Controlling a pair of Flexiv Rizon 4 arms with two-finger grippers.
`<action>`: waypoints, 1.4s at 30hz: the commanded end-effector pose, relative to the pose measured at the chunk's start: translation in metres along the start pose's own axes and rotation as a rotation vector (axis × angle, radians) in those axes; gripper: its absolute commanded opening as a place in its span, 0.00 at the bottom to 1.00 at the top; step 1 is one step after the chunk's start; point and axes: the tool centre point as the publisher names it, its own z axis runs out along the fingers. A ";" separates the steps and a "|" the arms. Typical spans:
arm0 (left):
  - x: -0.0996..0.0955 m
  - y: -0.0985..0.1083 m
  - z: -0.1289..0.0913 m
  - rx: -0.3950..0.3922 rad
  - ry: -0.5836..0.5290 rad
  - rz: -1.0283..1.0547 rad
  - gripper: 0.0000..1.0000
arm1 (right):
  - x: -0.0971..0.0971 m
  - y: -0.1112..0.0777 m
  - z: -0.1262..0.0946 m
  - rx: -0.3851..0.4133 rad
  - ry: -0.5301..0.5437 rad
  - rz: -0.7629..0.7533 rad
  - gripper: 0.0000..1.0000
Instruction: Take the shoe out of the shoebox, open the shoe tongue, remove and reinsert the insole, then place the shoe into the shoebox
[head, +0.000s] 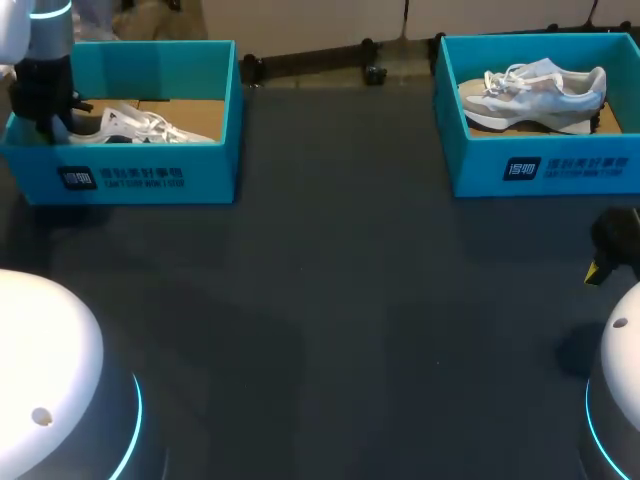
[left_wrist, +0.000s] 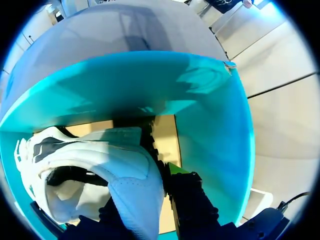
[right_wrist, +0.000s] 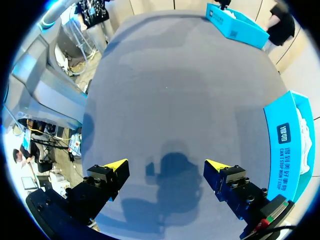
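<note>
While the right arm hangs out over bare table, the left arm is the one doing stuff. The left gripper (head: 55, 125) is down inside the left box (head: 150, 175), the teal one at the far left of the table (head: 330, 300). The left wrist view shows it clamped on the white shoe (left_wrist: 100, 160). The padded heel end sits between its two fingers, the one with the yellowish tip (left_wrist: 175, 169) is pressed against one side, and a dark bit of the other finger is against the opposite side. So it's grasping the shoe, not just poking at it. The shoe is inside the box on the cardboard-brown floor, laces toward the right, heel toward the gripper.

Over at the far right there's the right box (head: 540, 165), same teal, with a grey shoe (head: 535, 95) lying flat in it, toe pointing left.

The right gripper (right_wrist: 167, 167) is at the near right, just in front of that box and apart from it. Its fingers are spread wide with nothing between them, hovering above the dark tabletop with its shadow underneath.
</note>
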 end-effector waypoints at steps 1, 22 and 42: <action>-0.002 0.005 0.005 0.009 0.002 0.002 0.00 | 0.001 0.000 0.000 0.001 -0.003 -0.001 1.00; -0.001 0.006 0.019 0.009 -0.036 0.027 0.18 | 0.001 0.000 0.000 0.001 -0.003 -0.001 1.00; -0.003 -0.003 0.003 -0.027 -0.061 0.038 0.74 | 0.001 0.000 0.000 0.001 -0.003 -0.001 1.00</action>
